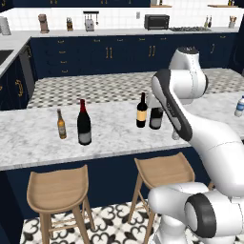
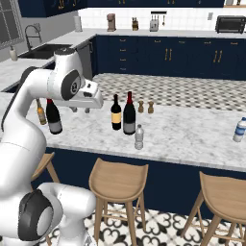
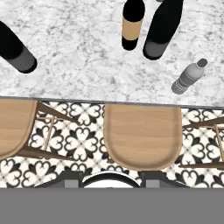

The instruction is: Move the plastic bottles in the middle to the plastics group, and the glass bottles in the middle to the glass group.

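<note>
— So, why is your gripper (image 2: 80,110) hanging over the near edge of the counter (image 1: 33,138) and not over a bottle?

— I'm looking straight down from there, jaws open and holding nothing. From above I can sort the middle cluster first.

— What's in it?

— The cream-label wine bottle (image 2: 116,113) and the grey-label wine bottle (image 2: 129,114) stand just beside each other; the small pale plastic bottle (image 2: 139,137) stands near them, closer to the counter edge.

— And where do they go?

— Glass goes left, by the amber beer bottle (image 1: 61,125) and the red-topped wine bottle (image 1: 84,123). Plastic goes to the far right, by the blue-capped water bottle (image 2: 239,129), well apart from the rest.
</note>
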